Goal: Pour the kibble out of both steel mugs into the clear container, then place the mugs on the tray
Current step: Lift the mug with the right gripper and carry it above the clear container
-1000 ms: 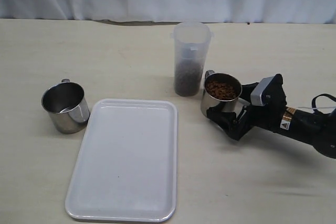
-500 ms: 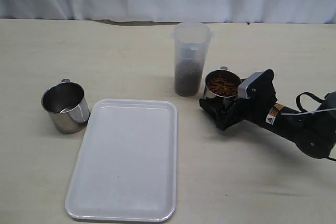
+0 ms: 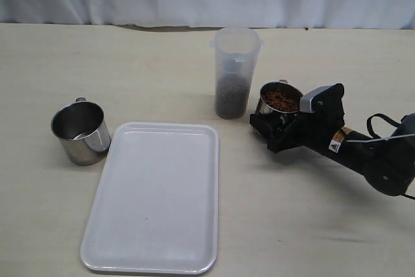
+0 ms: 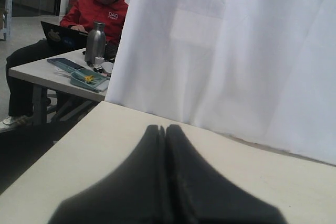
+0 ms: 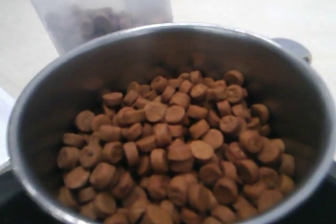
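The white tray (image 3: pixel 152 199) lies bare at the front. The clear container (image 3: pixel 235 69), partly filled, stands behind its far right corner. The right gripper (image 3: pixel 277 128) grasps the full steel mug (image 3: pixel 280 103) just beside the container, slightly tilted. Raise this mug until its lip clears the container's rim collar, centre it over the narrow mouth, then tilt slowly so the kibble (image 5: pixel 173 150) does not overshoot. The other steel mug (image 3: pixel 80 133), apparently empty, stands left of the tray. The right wrist view best shows the pellet level inside the held mug. Only the left wrist view shows the left gripper (image 4: pixel 165 171), fingers pressed together on nothing
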Available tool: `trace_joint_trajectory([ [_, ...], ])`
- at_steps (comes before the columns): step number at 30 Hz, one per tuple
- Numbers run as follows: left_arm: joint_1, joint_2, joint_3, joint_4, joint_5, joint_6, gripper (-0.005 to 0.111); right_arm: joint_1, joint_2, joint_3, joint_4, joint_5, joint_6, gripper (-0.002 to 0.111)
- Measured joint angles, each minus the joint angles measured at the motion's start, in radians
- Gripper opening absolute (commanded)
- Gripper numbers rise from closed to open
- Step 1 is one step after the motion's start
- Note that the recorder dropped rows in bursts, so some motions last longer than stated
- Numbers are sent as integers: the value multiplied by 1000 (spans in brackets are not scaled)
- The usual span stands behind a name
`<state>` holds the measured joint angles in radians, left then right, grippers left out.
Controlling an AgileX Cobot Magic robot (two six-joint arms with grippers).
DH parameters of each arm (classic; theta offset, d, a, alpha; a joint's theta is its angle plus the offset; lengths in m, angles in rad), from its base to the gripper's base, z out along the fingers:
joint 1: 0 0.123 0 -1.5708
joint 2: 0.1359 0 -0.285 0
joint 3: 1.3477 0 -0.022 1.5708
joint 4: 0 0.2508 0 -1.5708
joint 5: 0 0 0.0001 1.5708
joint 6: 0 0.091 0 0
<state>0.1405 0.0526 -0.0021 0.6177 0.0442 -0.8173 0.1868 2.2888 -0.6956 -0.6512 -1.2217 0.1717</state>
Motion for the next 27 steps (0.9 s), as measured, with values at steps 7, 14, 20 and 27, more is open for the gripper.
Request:
trace_joint_trajectory([
  [7,0,0,0,0,0,0,0,0,-173,13,-36,317,-15,5],
  [14,0,0,0,0,0,0,0,0,-425,15,-66,551,48,5],
  [20,0,0,0,0,0,0,0,0,-641,-51,-272,764,271,5],
  [27,0,0,0,0,0,0,0,0,-734,-174,-805,899,748,5],
])
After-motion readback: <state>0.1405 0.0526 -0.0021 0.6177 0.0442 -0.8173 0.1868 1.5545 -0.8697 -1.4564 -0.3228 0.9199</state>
